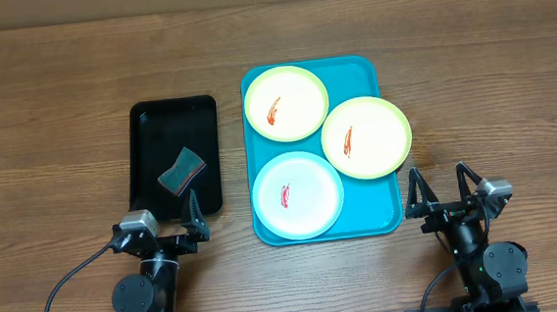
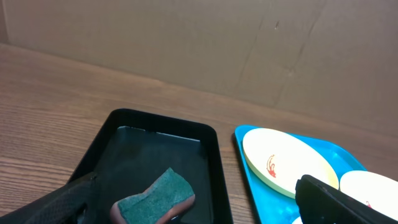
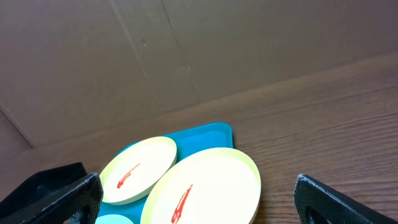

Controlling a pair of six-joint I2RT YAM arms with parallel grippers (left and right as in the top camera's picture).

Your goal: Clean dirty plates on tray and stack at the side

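Observation:
The turquoise tray (image 1: pixel 359 73) lies mid-table and holds three plates, each with a red smear. One yellow-green plate (image 1: pixel 286 102) is at the back left. A second yellow-green plate (image 1: pixel 366 137) overhangs the tray's right rim. The light blue plate (image 1: pixel 298 195) is at the front left. My left gripper (image 1: pixel 162 215) stands open at the near edge of a black tray, holding nothing. My right gripper (image 1: pixel 440 186) stands open just right of the turquoise tray's front corner, empty. The right wrist view shows both yellow-green plates (image 3: pixel 140 168) (image 3: pixel 211 186) ahead of the open right gripper (image 3: pixel 198 186).
A narrower black tray (image 1: pixel 172 109) sits left of the turquoise tray, with a green-topped sponge (image 1: pixel 181 170) in its near half; the sponge (image 2: pixel 152 200) lies just ahead of the left gripper (image 2: pixel 194 193). Bare wooden table surrounds both trays. A cardboard wall stands at the back.

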